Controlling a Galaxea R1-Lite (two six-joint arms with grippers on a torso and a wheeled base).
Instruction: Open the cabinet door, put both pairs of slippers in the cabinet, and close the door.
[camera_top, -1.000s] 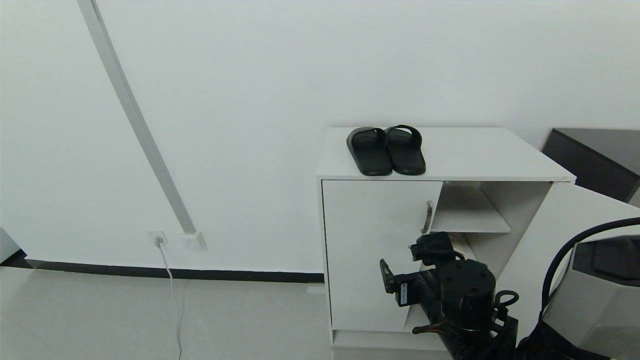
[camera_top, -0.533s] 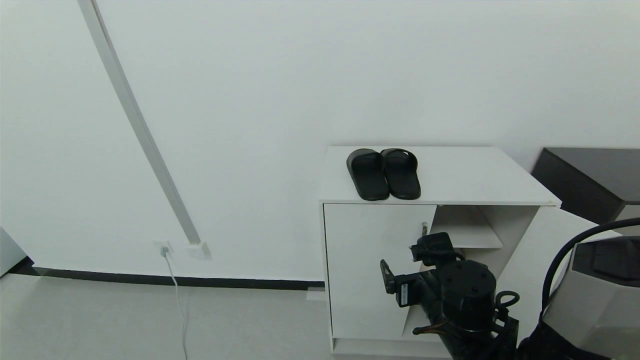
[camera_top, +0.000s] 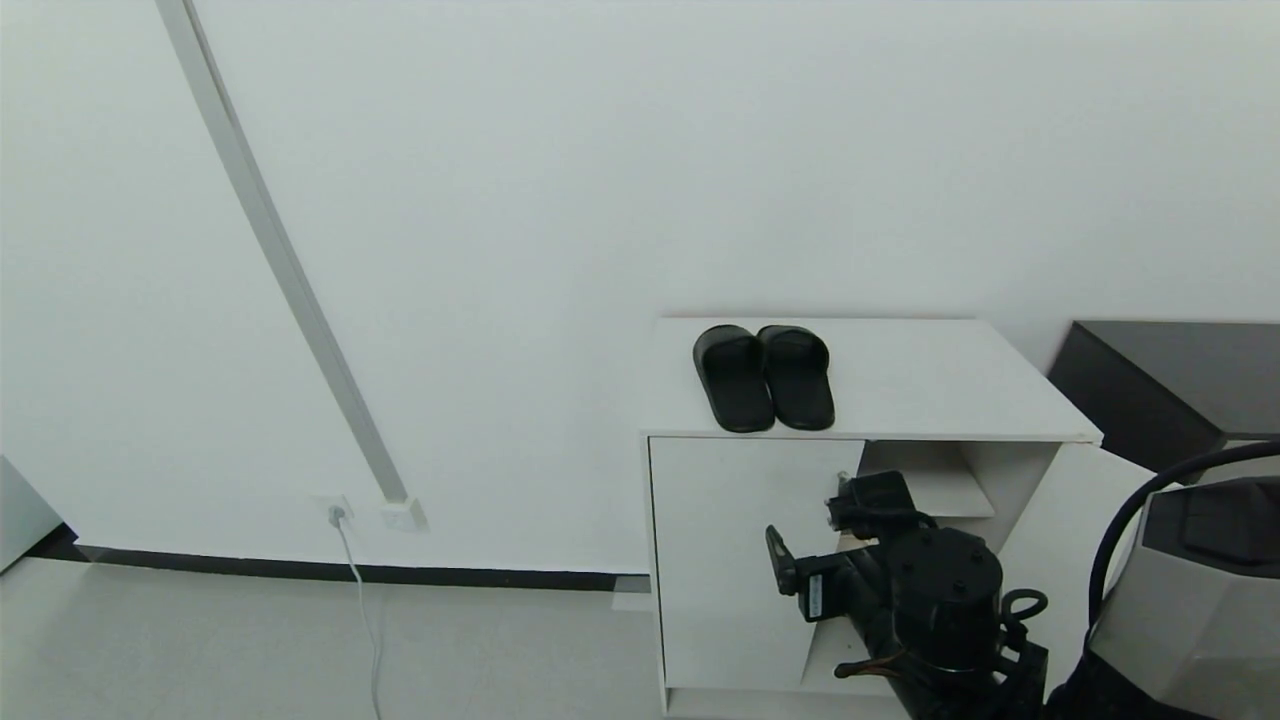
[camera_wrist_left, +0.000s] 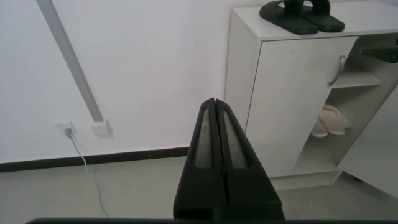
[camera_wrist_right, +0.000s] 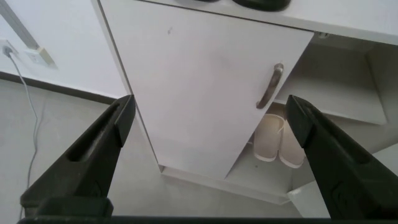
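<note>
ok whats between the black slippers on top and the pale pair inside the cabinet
In the left wrist view, the cabinet top and one inner shelf separate the black slippers from the pale pair below.

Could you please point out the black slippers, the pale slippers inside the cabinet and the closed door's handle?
black slippers (camera_top: 735, 390): head view, footbed of one slipper.
pale slippers (camera_wrist_right: 268, 140): right wrist view, top of one slipper.
door handle (camera_wrist_right: 270, 87): right wrist view, middle of the bar.
</note>
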